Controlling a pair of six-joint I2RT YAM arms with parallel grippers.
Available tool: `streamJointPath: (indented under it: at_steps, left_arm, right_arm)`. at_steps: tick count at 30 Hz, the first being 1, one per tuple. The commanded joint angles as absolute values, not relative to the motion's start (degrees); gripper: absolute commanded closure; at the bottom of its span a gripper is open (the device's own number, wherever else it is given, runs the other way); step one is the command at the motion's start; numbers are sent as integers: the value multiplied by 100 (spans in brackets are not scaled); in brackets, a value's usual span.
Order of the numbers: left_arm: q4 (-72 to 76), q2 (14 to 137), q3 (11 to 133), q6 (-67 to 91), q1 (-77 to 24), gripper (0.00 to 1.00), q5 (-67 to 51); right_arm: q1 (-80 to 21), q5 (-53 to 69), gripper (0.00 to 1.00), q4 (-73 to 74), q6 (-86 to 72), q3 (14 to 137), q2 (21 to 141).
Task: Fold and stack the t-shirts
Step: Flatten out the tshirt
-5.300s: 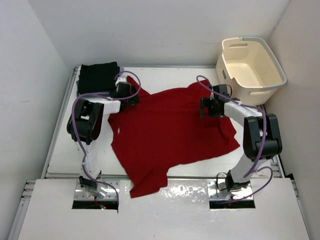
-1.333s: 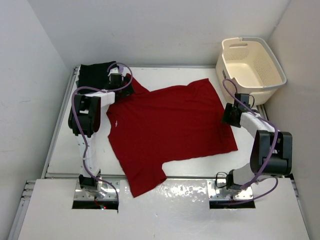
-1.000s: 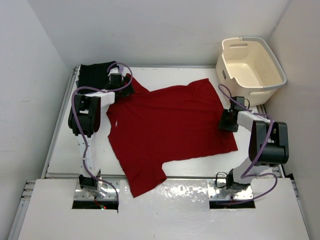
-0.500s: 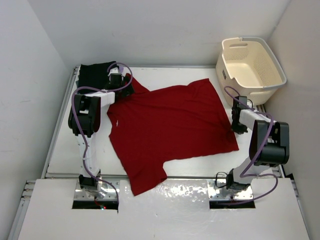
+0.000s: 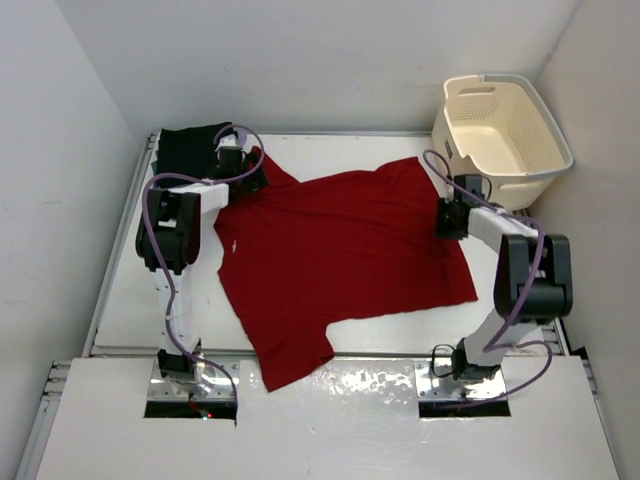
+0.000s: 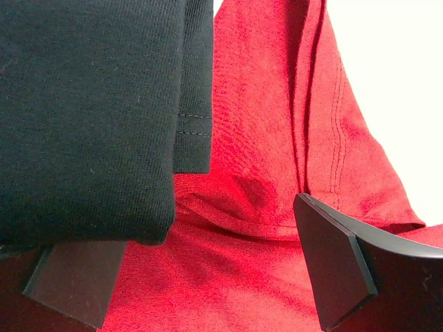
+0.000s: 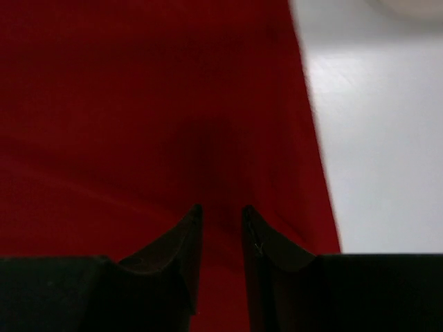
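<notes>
At the far left corner of the desk point(image 5: 125, 290) you have a black shirt point(image 5: 192, 152), folded into a thick, neat rectangle. In the left wrist view its knit looks smooth, and a stitched hem shows along one folded edge, which lies right against the red cloth.

Your left hand point(image 5: 247, 172) sits just right of that black shirt, low over one sleeve of the red shirt point(image 5: 345, 255). Its fingers are spread as wide as they go and grip nothing; the red sleeve lies bunched in soft creases between them.

The red shirt fills the middle of the desk, opened out nearly flat but lying skewed. One sleeve points to the far left. Another corner reaches over the near edge of the desk. The cloth is a plain deep red with only faint wrinkles.

Your right hand point(image 5: 447, 216) is down on the shirt's right edge. Its fingers are almost together, with only a narrow slit between the tips. No cloth is pinched there.

A cream basket point(image 5: 455, 140) stands tilted at the far right corner, off the shirt.
</notes>
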State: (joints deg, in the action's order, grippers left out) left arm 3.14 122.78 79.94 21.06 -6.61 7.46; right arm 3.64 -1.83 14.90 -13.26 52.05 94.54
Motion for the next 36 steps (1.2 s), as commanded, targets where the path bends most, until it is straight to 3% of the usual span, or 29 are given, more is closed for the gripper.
streamJointPath:
  at_steps: [1, 7, 12, 17, 19, 22, 23, 36]
  left_arm:
    - [272, 12437, 7963, 2074, -519, 1, 554]
    - [263, 12463, 7945, 2083, -510, 1, 563]
    - [176, 12446, 7998, 2074, -518, 1, 650]
    - [88, 12498, 8112, 2066, -510, 1, 668]
    - [70, 12481, 8086, 2039, -519, 1, 668]
    - [149, 12498, 8129, 2048, -519, 1, 431]
    - [149, 12515, 8147, 2048, -527, 2, 300]
    - [9, 11374, 7816, 1679, -1212, 1, 852]
  right_arm:
    - [246, 571, 72, 1046, -1344, 5852, 10071]
    - [333, -603, 78, 1747, -1644, 6608, 11003]
    - [756, -720, 84, 1757, -1863, 6504, 11302]
    - [773, -1861, 82, 1855, -1811, 6302, 10734]
    - [774, -1636, 83, 1802, -1565, 6232, 10400]
    - [625, -705, 77, 1627, -1275, 5995, 10073]
    - [554, -503, 70, 1617, -1205, 5898, 9890]
    - [-377, -185, 50, 1337, -1380, 4826, 8411]
